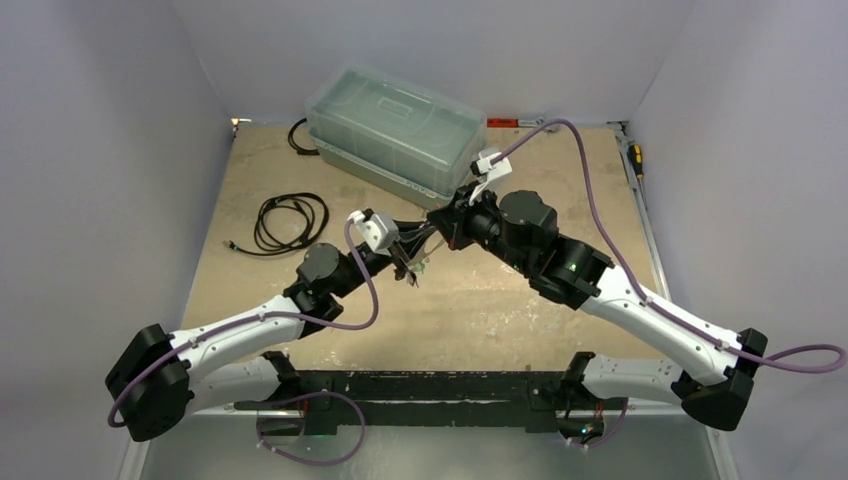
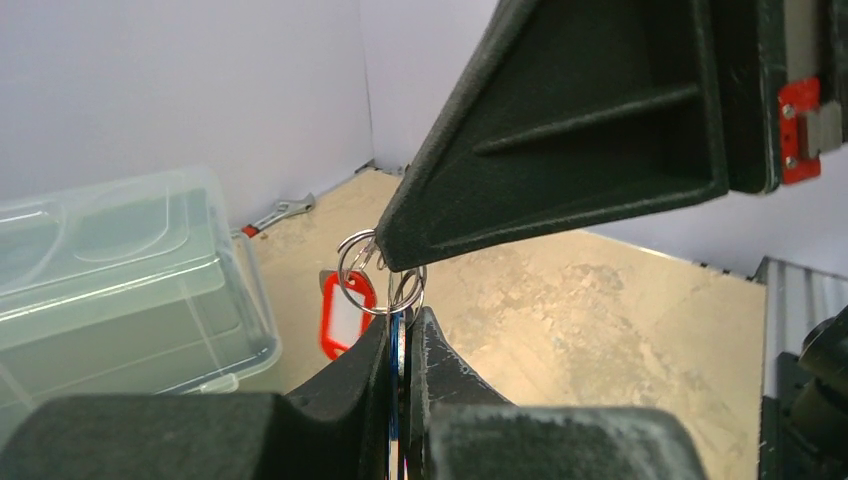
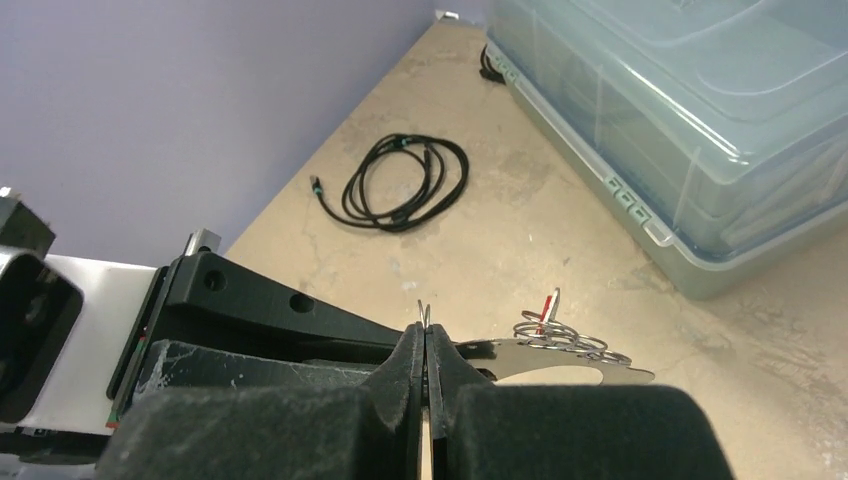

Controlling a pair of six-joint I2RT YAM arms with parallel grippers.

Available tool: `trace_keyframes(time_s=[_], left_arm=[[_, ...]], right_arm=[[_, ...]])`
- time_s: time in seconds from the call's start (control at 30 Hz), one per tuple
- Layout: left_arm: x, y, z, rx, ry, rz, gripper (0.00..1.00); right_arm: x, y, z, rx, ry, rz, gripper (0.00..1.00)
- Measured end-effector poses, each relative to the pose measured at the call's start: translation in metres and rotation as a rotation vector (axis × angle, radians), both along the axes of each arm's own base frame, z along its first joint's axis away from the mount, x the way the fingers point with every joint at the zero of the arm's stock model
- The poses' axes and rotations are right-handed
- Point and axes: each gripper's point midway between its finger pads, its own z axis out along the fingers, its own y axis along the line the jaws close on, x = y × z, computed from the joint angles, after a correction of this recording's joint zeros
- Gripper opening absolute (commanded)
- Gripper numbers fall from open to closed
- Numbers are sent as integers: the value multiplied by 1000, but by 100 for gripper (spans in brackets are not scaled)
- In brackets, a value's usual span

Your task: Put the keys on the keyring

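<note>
Pinching anything, the left gripper [image 2: 403, 335]? — Ana
Yes; its fingers are pressed on the keyring [image 3: 560, 372], seen edge-on between them; the ring is held above the desk [image 1: 480, 300], where both arms meet. — Ben
And the right gripper [image 3: 425, 335]? — Ana
Pressed together too, a thin wire tip poking out between the fingers; it meets the small split rings [image 2: 380, 275] at the keyring's rim; a red key tag [image 2: 343, 318] hangs just beside them. — Ben
</note>
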Motion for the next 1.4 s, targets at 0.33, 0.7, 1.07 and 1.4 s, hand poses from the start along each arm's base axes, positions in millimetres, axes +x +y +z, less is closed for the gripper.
trace_keyframes(time_s=[0.33, 0.7, 1.07, 1.4], left_arm=[[-7, -7, -23, 163, -78, 4, 0], [-9, -8, -44, 286, -94, 61, 0], [-7, -7, -46, 194, -3, 108, 0], [-3, -5, -30, 61, 55, 143, 0]], right_arm=[[2, -7, -20, -127, 110, 30, 0], [3, -9, -42, -256, 177, 80, 0], [5, -13, 9, -85, 47, 64, 41], [5, -16, 14, 8, 39, 33, 43]])
